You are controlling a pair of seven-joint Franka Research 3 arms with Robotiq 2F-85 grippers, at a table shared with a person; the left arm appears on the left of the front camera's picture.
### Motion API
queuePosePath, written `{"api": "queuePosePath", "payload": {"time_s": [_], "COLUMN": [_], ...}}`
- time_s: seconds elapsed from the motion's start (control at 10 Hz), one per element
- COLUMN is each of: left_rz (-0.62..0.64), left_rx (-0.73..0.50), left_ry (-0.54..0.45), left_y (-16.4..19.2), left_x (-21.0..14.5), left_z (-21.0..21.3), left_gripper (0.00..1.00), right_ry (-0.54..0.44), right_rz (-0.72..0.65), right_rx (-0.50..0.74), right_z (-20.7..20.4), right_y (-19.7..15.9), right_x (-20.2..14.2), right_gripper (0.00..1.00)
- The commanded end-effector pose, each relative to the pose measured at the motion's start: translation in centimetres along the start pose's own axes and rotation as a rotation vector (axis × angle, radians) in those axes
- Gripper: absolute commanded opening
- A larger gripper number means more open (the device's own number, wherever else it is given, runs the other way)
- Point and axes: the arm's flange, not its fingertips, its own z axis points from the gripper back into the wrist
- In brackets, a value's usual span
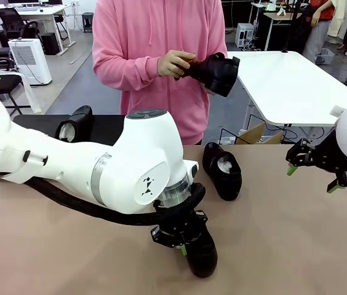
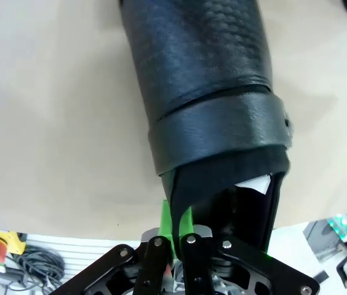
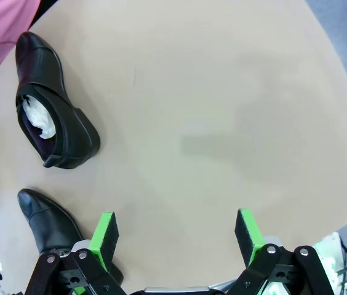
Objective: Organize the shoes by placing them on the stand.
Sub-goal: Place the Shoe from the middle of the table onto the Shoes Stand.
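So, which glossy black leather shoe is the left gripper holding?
The shoe nearest the camera, rim pinched in the left gripper; the others sit on the black stand and mid-table.

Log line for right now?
left gripper shut on near shoe | right gripper open over table | person's hands hold black device | second shoe on stand | third shoe mid-table

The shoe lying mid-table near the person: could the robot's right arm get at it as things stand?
Probably yes. The right end effector hangs open and empty, with bare table between it and that shoe; nothing stands in the way.
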Motion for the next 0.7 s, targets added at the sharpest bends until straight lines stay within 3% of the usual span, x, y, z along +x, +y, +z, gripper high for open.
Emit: {"api": "queuePosePath", "payload": {"time_s": [0.0, 0.2, 0.6], "left_rz": [-0.164, -0.289, -0.430], "left_rx": [-0.012, 0.052, 0.261], "left_ry": [0.016, -0.107, -0.157], "left_y": [1.3, 3.6, 11.1], "left_x": [-0.9, -1.0, 3.0], "left_z": [4.6, 10.1, 16.4], "left_gripper": [0.00, 0.00, 0.00], "right_ry": [0.000, 0.000, 0.000], "right_rz": [0.012, 0.012, 0.012], "right_rx": [0.018, 0.018, 0.018], "right_z": [0.0, 0.0, 0.0], "right_y": [0.0, 0.0, 0.0], "right_x": [0.2, 0.2, 0.2], "right_gripper": [1.00, 1.00, 1.00]}}
